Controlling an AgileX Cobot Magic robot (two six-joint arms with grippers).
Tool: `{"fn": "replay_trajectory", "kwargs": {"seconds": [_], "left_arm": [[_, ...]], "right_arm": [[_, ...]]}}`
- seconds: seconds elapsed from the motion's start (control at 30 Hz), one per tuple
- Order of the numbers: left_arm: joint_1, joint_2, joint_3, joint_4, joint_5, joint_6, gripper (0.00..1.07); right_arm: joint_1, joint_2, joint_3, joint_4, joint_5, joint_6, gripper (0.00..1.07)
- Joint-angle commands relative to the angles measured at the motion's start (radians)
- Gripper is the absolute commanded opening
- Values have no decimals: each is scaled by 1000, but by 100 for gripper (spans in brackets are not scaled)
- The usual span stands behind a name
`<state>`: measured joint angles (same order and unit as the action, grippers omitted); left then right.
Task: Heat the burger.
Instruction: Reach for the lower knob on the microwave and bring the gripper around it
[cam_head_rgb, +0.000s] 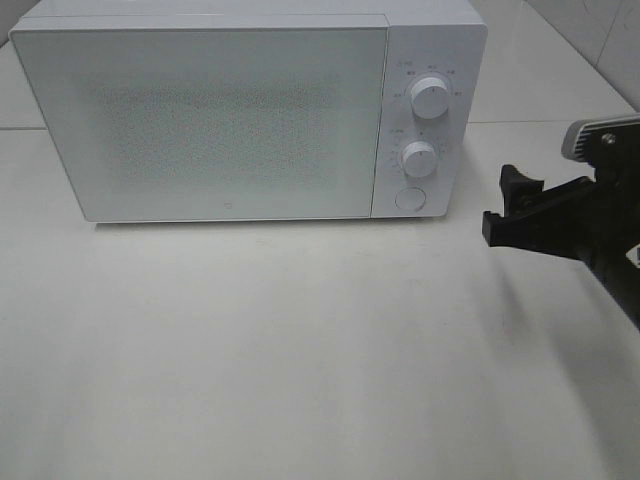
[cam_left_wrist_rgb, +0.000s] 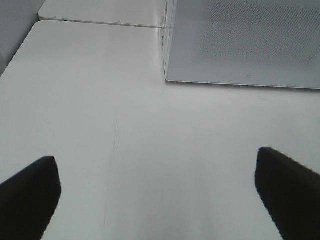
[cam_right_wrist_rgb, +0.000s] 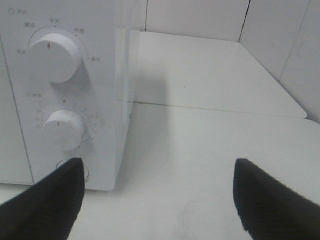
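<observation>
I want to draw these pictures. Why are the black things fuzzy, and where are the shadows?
Left wrist: left fingers close to the lens, blurred black. Right wrist: right fingers blurred too, grey shadow beside the microwave. High view: right gripper sharper, thin shadow under the microwave.

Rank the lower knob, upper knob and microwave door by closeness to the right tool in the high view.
1. Lower knob, on the control panel, just left of the right tool.
2. Upper knob, higher on that panel.
3. Microwave door, stretching away leftward.
</observation>
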<state>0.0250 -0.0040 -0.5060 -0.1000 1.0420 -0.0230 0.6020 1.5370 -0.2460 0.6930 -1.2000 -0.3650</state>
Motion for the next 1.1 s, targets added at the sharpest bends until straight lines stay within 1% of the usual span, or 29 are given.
{"fn": "replay_trajectory", "kwargs": {"seconds": [0.03,0.07,0.1,0.13,0.2,0.23,0.27,0.3,0.37,0.43,0.6,0.97,1.03,1.1], "left_arm": [[3,-27,0,-5,-11,-3,100],[3,-27,0,-5,-11,-3,100],[3,-27,0,-5,-11,-3,100],[3,-27,0,-5,-11,-3,100],[3,-27,0,-5,-11,-3,100],[3,-27,0,-5,-11,-3,100],[3,-27,0,-5,-11,-3,100],[3,-27,0,-5,-11,-3,100],[3,-27,0,-5,-11,-3,100],[3,-27,0,-5,-11,-3,100],[3,-27,0,-5,-11,-3,100],[3,-27,0,-5,-11,-3,100],[3,-27,0,-5,-11,-3,100],[3,-27,0,-5,-11,-3,100]], "right_arm": [[94,47,-41,114,-68,-13,76],[115,59,-54,137,-78,-16,76],[115,59,-54,137,-78,-16,76],[154,79,-76,172,-93,-26,76],[170,88,-88,183,-100,-33,76],[206,108,-111,208,-103,-45,76],[206,108,-111,208,-103,-45,76],[235,127,-137,240,-104,-56,76],[248,135,-148,259,-104,-58,76],[278,164,-190,301,-105,-58,76],[283,199,-228,304,-103,-59,76],[280,200,-228,291,-94,-27,76],[269,200,-228,289,-94,-24,76],[238,200,-228,278,-96,-9,76]]}}
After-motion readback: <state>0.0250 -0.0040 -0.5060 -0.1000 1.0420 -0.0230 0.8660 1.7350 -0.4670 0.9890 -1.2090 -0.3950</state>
